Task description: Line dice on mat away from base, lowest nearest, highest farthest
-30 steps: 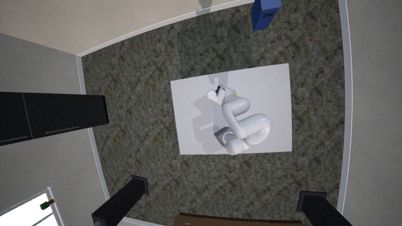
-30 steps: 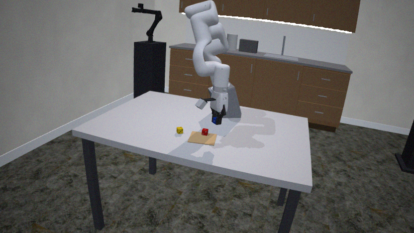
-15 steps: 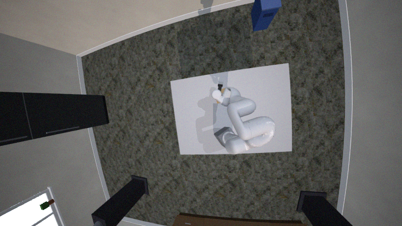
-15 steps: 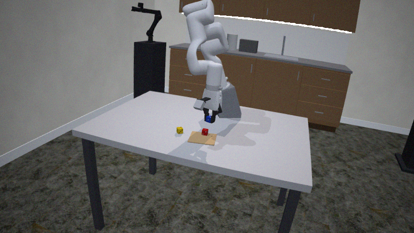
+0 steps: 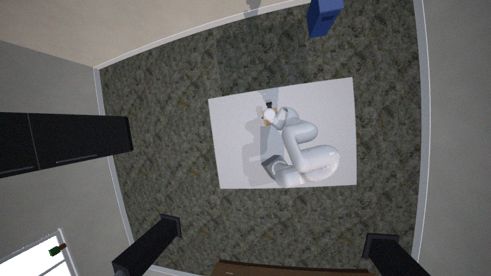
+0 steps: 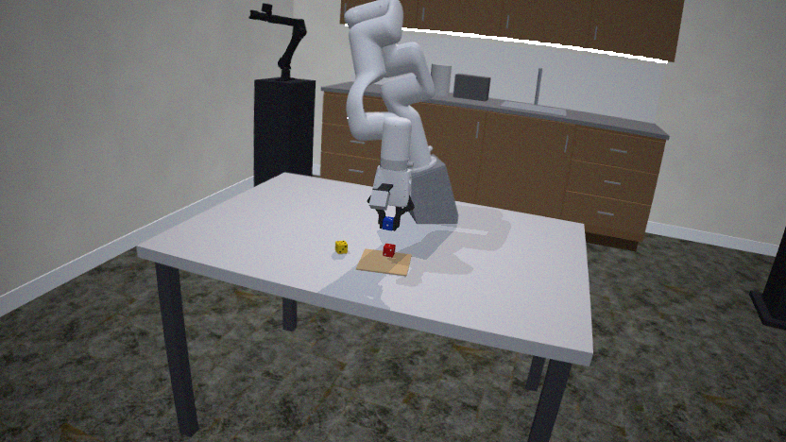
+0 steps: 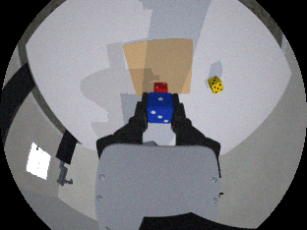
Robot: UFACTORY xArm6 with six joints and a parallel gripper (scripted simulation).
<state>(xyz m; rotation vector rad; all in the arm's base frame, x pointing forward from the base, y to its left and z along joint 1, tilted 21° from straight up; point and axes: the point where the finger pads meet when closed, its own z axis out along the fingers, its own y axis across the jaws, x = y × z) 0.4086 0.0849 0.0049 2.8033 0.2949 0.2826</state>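
My gripper (image 6: 388, 222) (image 7: 159, 100) is shut on a blue die (image 6: 388, 222) (image 7: 159, 107) and holds it in the air, just above the near edge of the tan mat (image 6: 379, 263) (image 7: 157, 60). A red die (image 6: 388, 249) (image 7: 160, 86) lies on the mat at the edge nearest the robot's base, right under the blue die. A yellow die (image 6: 341, 246) (image 7: 215, 84) lies on the white table (image 6: 484, 297) (image 5: 322, 102) (image 7: 73, 60), off the mat to one side. In the overhead view the arm hides the dice; only a sliver of the mat (image 5: 265, 121) shows.
The robot's grey base (image 6: 434, 197) (image 5: 271, 163) stands at the table's back edge. Behind are kitchen cabinets (image 6: 549, 164) and a black pedestal (image 6: 282, 128) bearing another small arm. A blue box (image 5: 322, 17) stands on the floor.
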